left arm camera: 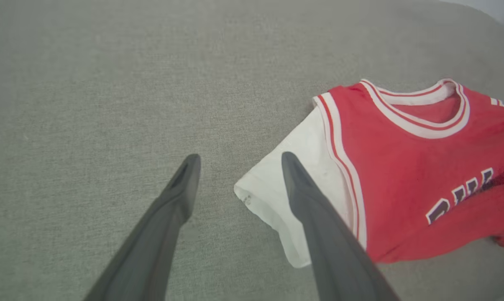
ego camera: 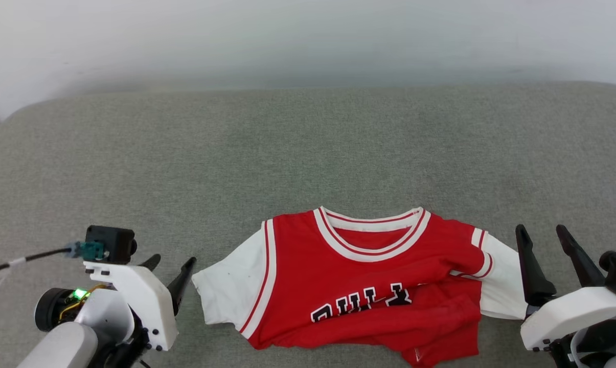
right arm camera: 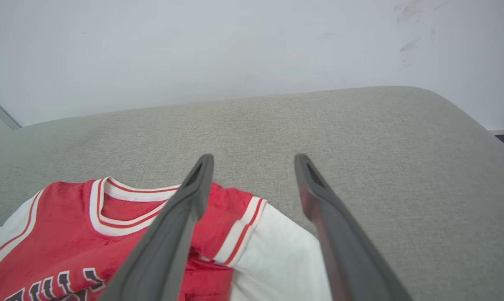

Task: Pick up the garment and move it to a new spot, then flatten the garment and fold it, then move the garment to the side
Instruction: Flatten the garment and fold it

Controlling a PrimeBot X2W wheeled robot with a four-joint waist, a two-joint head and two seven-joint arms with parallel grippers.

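The red garment (ego camera: 359,286) lies on the grey cushion, collar away from me, white sleeves out to both sides, its lower part folded up over the black lettering. My left gripper (ego camera: 170,271) stands open just left of the left white sleeve (left arm camera: 293,188), holding nothing. In the left wrist view its fingers (left arm camera: 180,188) straddle the sleeve's cuff edge. My right gripper (ego camera: 543,240) is open at the right white sleeve (right arm camera: 277,259), above it. The garment (right arm camera: 80,234) spreads to the lower left of the right wrist view.
The grey fabric cushion (ego camera: 308,153) runs wide behind and to both sides of the garment, with rounded corners. A pale wall (ego camera: 308,36) rises behind it. A cable (ego camera: 21,259) leads off from my left wrist.
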